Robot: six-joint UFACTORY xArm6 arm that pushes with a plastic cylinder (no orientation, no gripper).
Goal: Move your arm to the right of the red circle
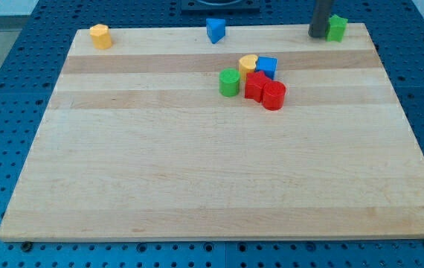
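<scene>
The red circle [274, 96] lies right of the board's middle, in the upper half, at the lower right of a cluster. It touches a red block [255, 85] on its left. My tip [318, 34] is at the view's top right, far above and to the right of the red circle. It stands just left of a green block [337, 28], touching or nearly touching it.
A yellow heart-shaped block [248, 64], a blue block [267, 67] and a green cylinder [230, 83] complete the cluster. A blue triangle [215, 30] sits at the top middle, a yellow block [100, 36] at the top left. The wooden board [197, 164] lies on blue pegboard.
</scene>
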